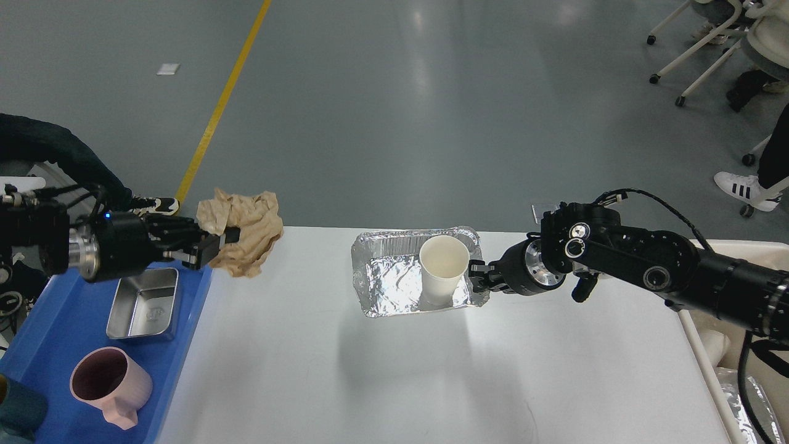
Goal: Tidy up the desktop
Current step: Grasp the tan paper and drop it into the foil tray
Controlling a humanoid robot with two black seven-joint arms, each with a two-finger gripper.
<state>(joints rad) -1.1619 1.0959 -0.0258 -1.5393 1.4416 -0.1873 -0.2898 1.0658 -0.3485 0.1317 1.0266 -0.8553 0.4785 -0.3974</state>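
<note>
The white desktop (382, 382) fills the lower view. My left gripper (216, 242) is shut on a crumpled brown paper (243, 229) and holds it raised over the table's far left part. My right gripper (479, 277) is shut on the right rim of a foil tray (385, 283), lifted above the desktop with its shadow below. A white paper cup (442, 268) stands upright in the tray's right end.
A blue plastic tray (74, 314) at the left holds a steel pan (143, 302) and a pink mug (108, 383). A cream bin (733, 345) stands at the right table edge. People's legs and chairs are on the floor behind.
</note>
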